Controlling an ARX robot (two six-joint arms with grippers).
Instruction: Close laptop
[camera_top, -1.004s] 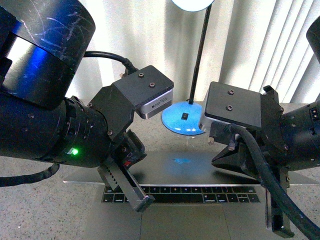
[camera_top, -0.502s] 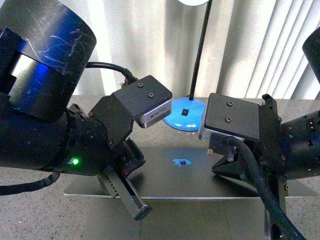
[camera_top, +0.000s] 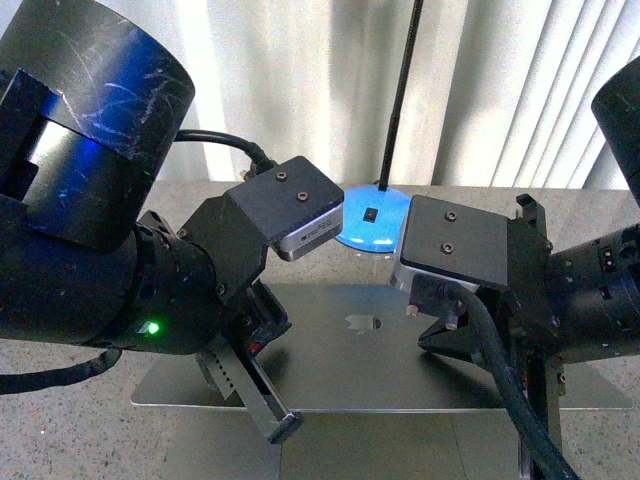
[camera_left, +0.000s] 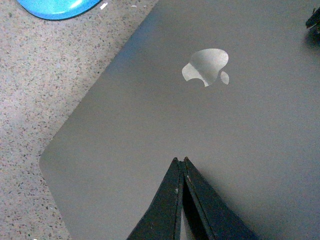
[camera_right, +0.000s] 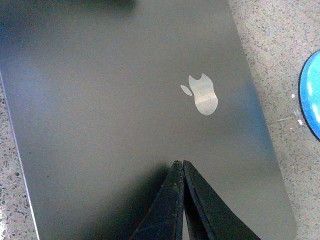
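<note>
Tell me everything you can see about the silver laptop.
The thin silver-grey metal laptop lies on the speckled stone counter, lid folded down nearly flat, hiding screen and keys. A pale apple logo sits mid-lid; corners are rounded. In the front view a strip of base shows below the lid's near edge, so it may not be fully shut. The black left fingers and right fingers, each pair pressed together, seem to rest on the lid.

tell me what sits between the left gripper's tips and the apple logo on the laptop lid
Nothing. In the left wrist view, only the bare grey lid of the laptop runs from the shut left gripper to the apple logo.
</note>
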